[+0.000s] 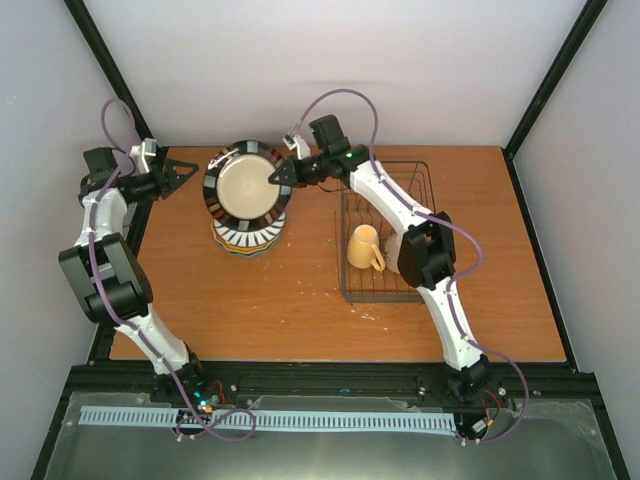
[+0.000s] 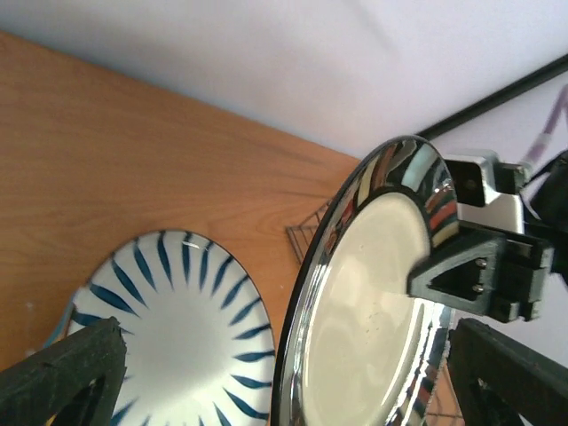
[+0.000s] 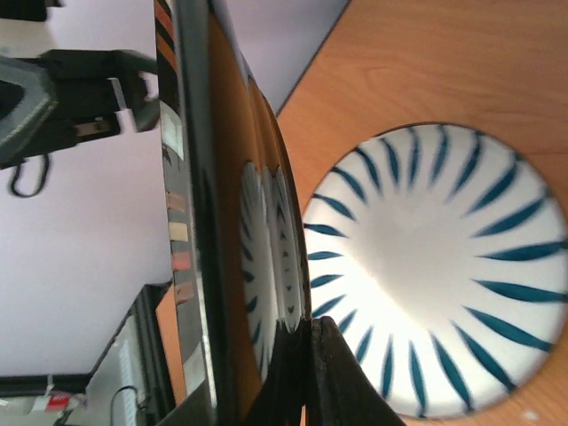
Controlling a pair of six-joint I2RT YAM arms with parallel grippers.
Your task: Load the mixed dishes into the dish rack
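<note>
Right up against the right wrist camera is the dark-rimmed cream plate (image 3: pixel 200 222), seen edge on and standing nearly upright, its glossy underside mirroring the stripes below. One dark finger (image 3: pixel 324 382) presses on it at the bottom of that view; the other I can't make out there. From overhead it's plainer: the right gripper (image 1: pixel 281 177) is closed on the plate's right rim, holding it up, tilted, over the stack of plates (image 1: pixel 248 240) at the back left of the table (image 1: pixel 300 300). The striped plate (image 3: pixel 444 266) tops that stack, lying flat and face up. Yellow and blue edges peek out beneath it.

The left wrist camera gives the other side. It shows the cream face of the held plate with the right gripper's black finger clamped over the rim, and a corner of wire behind it. The left gripper (image 1: pixel 188 173) hangs just left of the plate, apart from it, jaws spread wide with nothing between them.

The dish rack (image 1: pixel 418 182) sits to the right of the stack, clear of the raised plate. The yellow mug (image 1: pixel 363 247) sits inside it, toward the near left part. The right arm (image 1: pixel 385 195) crosses over the rack and hides much of its middle. Something pale shows beside the mug under the arm, but I can't tell what it is.
</note>
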